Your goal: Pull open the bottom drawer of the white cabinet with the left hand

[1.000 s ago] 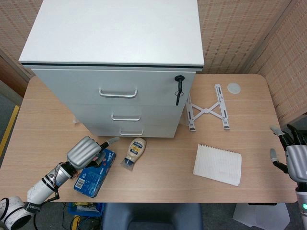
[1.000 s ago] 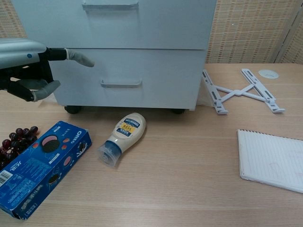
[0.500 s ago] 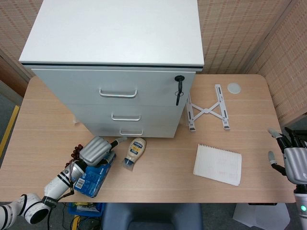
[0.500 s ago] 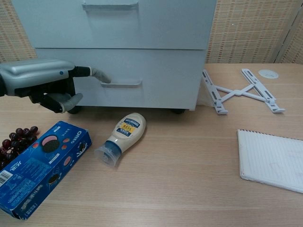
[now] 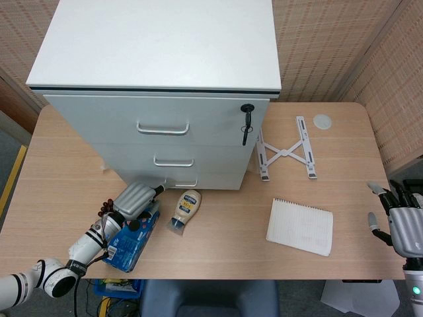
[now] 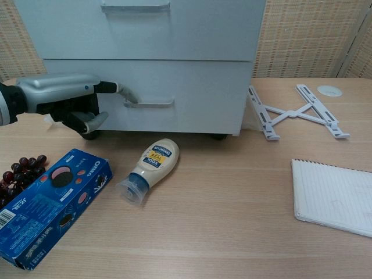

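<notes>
Left hand [image 6: 70, 102], grasping nothing, one finger touching the bottom drawer's handle [image 6: 150, 104]; I should hook under it before pulling.

Left hand [image 6: 67, 96] low, one finger extended forward; right hand [image 5: 402, 221] fingers spread.

A white cabinet [image 5: 158, 99] with three stacked drawers stands at the back of the wooden bench [image 5: 218, 244], its flat top broad and bare. The bottom drawer [image 6: 174, 96] sits closed, flush with the front, a slim silver handle [image 6: 149, 104] centred on its face.
</notes>
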